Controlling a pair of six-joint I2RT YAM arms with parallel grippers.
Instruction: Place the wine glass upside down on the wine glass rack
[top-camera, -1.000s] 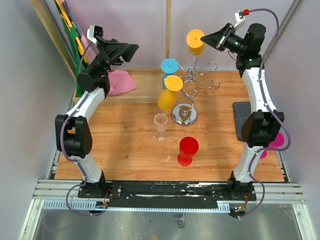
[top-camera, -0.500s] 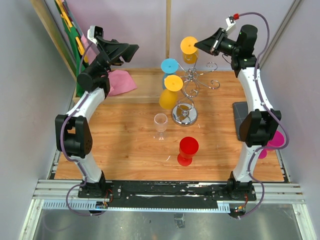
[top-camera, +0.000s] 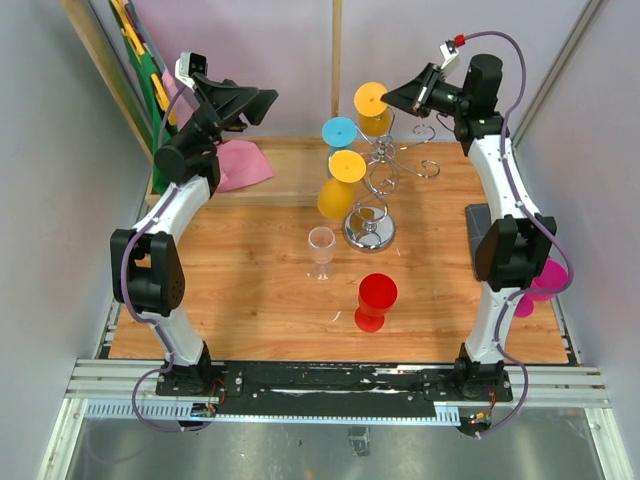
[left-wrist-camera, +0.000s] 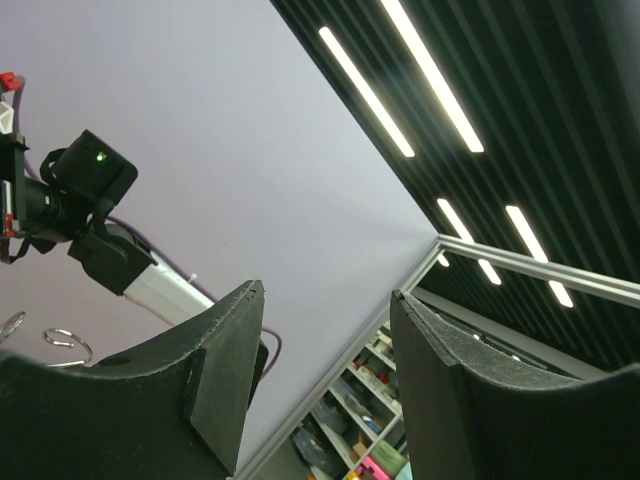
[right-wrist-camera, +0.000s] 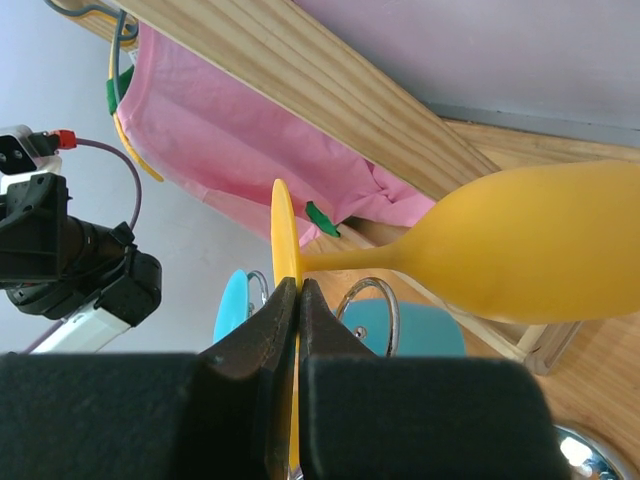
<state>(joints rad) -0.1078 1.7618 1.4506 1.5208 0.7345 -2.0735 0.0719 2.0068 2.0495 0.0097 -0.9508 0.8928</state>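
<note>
my right claw (right-wrist-camera: 297, 298) pinches the yellow wine glass (right-wrist-camera: 520, 245) by its foot beside the wine glass rack (top-camera: 369, 231) at the counter's far edge, unhung; left claw (left-wrist-camera: 328, 300) gapes.

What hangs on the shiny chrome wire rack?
A blue wine glass and a yellow wine glass, upside down. Their feet hide the rack loops holding them. The right gripper holds another yellow glass.

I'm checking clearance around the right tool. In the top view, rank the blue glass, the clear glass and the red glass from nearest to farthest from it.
From the right tool:
1. blue glass, just to its left, at the rack.
2. clear glass, centre of the view.
3. red glass, lower, toward the front.
</note>
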